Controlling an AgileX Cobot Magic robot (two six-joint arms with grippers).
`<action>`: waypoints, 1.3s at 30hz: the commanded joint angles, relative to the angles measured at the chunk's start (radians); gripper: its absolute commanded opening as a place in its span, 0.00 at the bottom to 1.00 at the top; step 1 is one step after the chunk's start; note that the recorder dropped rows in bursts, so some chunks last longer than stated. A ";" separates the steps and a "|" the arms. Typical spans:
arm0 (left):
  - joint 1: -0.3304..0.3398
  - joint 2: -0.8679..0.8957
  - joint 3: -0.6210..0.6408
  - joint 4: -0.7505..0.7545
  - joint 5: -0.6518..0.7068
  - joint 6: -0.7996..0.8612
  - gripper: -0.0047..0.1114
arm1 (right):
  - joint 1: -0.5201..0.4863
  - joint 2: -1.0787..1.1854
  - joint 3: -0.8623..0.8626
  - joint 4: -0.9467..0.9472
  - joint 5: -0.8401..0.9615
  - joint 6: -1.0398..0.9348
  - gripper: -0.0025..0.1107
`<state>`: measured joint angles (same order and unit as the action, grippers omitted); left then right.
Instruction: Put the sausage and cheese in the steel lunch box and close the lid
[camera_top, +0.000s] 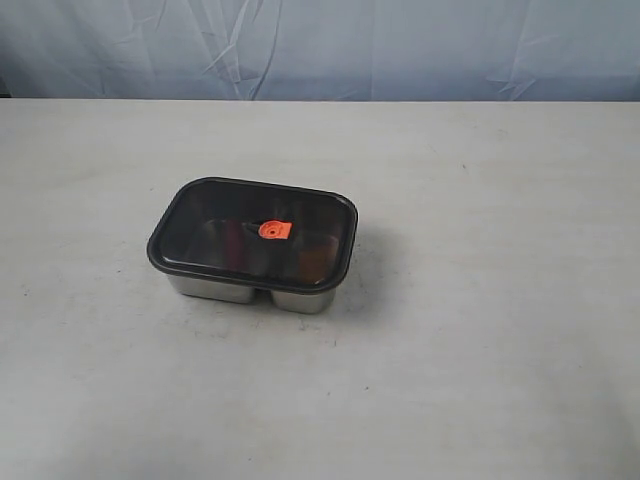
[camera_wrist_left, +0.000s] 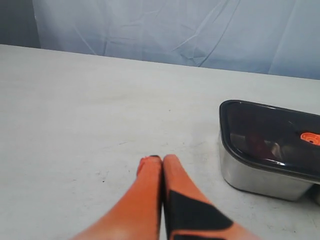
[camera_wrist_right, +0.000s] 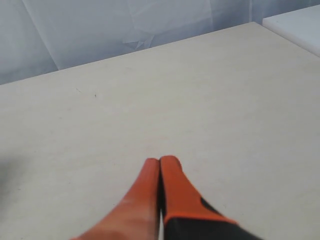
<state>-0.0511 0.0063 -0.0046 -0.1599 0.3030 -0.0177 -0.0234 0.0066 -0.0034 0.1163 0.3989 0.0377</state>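
Since the lid (camera_top: 225, 212) is already sitting on the steel lunch box (camera_top: 215, 289), I'd say this job is basically at the finish line. The dark rim overhangs the shiny walls evenly all round and the little orange valve (camera_top: 272, 230) faces straight up, so the lid looks seated square rather than cocked on a corner. Whether it's actually pressed tight, I can't tell from these shots.

Left end effector (camera_wrist_left: 162, 161): the two orange fingers are pressed together with nothing between them, well above bare tabletop (camera_wrist_left: 75, 125). The box is ahead of its tips and off to one side, near but clearly apart, no contact. Right end effector (camera_wrist_right: 159, 161): same deal, fingers together and empty, with only plain tabletop ahead of it. The box isn't in its view at all. Neither arm shows in the exterior view, so both sit clear of the box, which makes sense if there's nothing left to carry.

Contents: through the smoky lid, in the left wrist view, there's a dim reddish shape I take for the sausage (camera_wrist_left: 256, 143), lying inside the box. The cheese I honestly can't pick out, since the tint hides too much. My guess is it's in there too.

If anything's left, it'd be a firm push down on the lid.
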 joint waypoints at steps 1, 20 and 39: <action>0.001 -0.006 0.005 0.006 -0.083 -0.004 0.04 | -0.005 -0.007 0.003 0.000 -0.010 -0.001 0.02; 0.001 -0.006 0.005 0.077 -0.093 -0.002 0.04 | -0.005 -0.007 0.003 0.001 -0.011 -0.001 0.02; 0.001 -0.006 0.005 0.077 -0.093 -0.002 0.04 | -0.005 -0.007 0.003 0.001 -0.010 -0.001 0.02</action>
<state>-0.0511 0.0063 -0.0032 -0.0819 0.2228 -0.0177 -0.0234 0.0066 -0.0034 0.1163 0.3989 0.0403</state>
